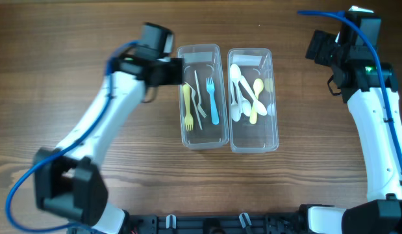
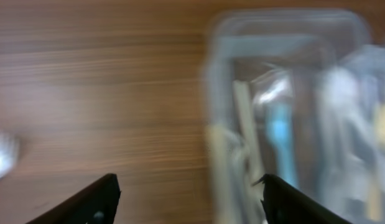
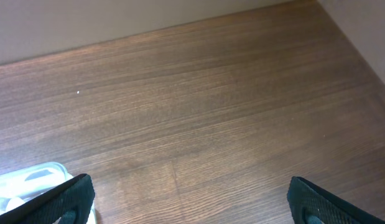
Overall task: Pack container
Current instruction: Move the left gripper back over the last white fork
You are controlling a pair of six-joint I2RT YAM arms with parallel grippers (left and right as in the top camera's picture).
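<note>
Two clear plastic tubs sit side by side near the middle of the wooden worktop (image 1: 71, 39), their long walls touching or very nearly so. The left tub (image 1: 202, 145) holds a yellow fork (image 1: 187, 104), a blue fork (image 1: 212, 101) and two pale utensils lying between them. The right tub (image 1: 252, 142) holds several white spoons (image 1: 237, 91) and a yellow spoon (image 1: 256, 101) piled loosely together.

The left arm reaches in from the lower left, and its left pincer (image 2: 187, 199) is up above the outer wall of the left tub near its far corner. Its wrist view is badly blurred. The two fingers are plainly spread with nothing between them, and one fingertip (image 2: 273, 190) seems to sit over the tub while the other is over bare wood. I cannot tell whether it touches the plastic.

The right arm stands off at the far right, well apart from both tubs. The right pincer (image 3: 189, 200) is spread wide too, empty, hanging over bare worktop. Only a corner of the right tub shows at the lower left edge of its wrist view.
</note>
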